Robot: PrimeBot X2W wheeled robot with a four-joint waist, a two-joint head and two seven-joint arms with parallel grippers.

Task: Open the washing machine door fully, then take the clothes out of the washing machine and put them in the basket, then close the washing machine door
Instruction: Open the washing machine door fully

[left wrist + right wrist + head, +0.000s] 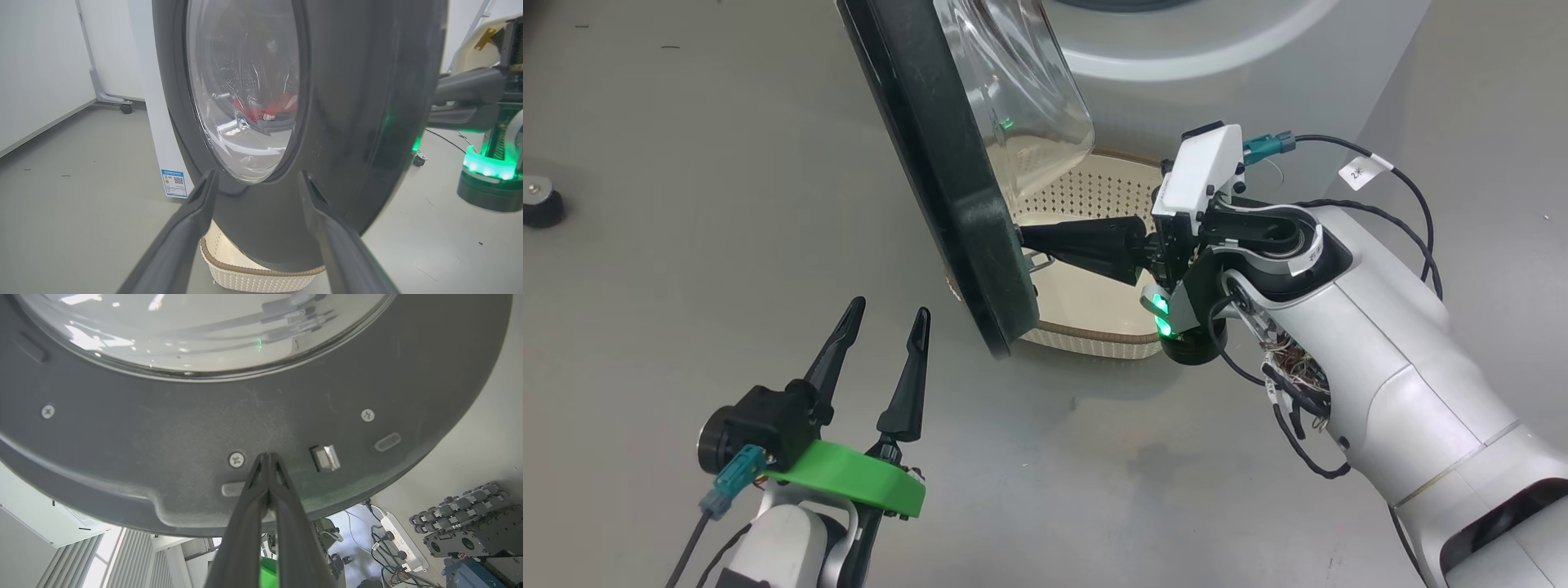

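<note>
The washing machine door (pixel 947 188) stands partly open and edge-on, its glass bowl (pixel 1021 90) bulging toward the white washing machine (pixel 1225 57). My right gripper (pixel 1027 238) is shut with nothing in it, its tips pressed on the door's inner face (pixel 163 428) beside the metal latch (pixel 325 458). My left gripper (pixel 886 314) is open, low and in front of the door's outer face (pixel 359 122), apart from it. Through the glass I see the red clothes (pixel 265 108) in the drum. The cream basket (pixel 1094 336) sits on the floor below the door, partly hidden by it.
A small black round object (pixel 539 202) lies on the grey floor at the far left. A wheeled stand leg (pixel 126 108) stands beside the machine. A power strip (pixel 398 539) and dark equipment (pixel 470 522) lie on the floor beyond the door's edge.
</note>
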